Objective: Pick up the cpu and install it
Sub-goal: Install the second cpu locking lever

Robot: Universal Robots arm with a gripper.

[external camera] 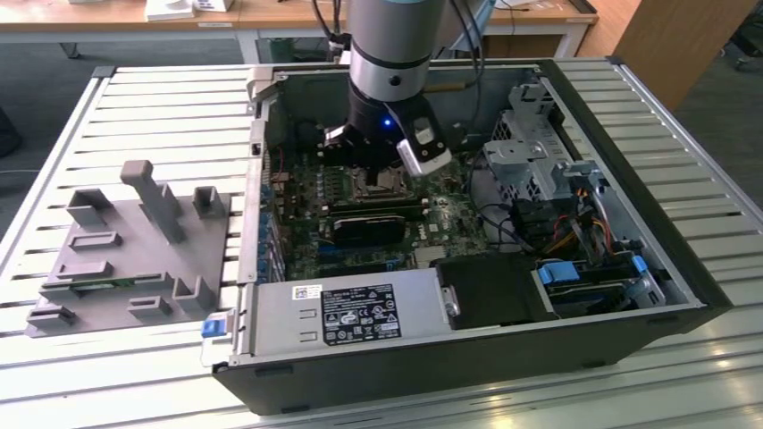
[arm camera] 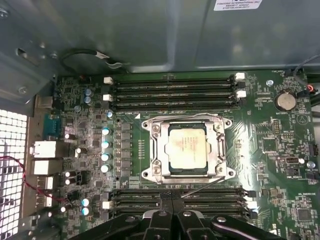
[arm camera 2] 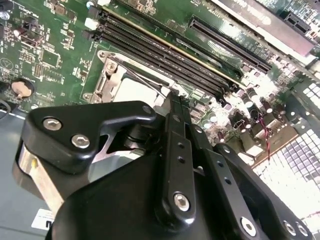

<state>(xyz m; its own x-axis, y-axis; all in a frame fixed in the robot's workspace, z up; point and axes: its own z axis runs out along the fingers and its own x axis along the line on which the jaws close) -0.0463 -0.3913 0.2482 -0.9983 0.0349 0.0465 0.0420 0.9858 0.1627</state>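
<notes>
Inside the computer case [external camera: 667, 268], the cpu [arm camera: 186, 149] lies in its socket [arm camera: 155, 150]. Our end effector [arm camera: 172, 209] hangs just beside it, fingers together, holding nothing; we should check the chip sits flat and square.

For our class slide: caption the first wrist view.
End effector above motherboard, cpu seated in socket frame.

Arm [external camera: 391, 45] vertical, tool [arm camera: 171, 216] pointing down, fingers [arm camera 2: 176, 145] together.

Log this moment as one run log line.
stage: cpu seated in motherboard socket | end effector: shut, empty, beside socket over memory slots | location: inside open computer case
</notes>
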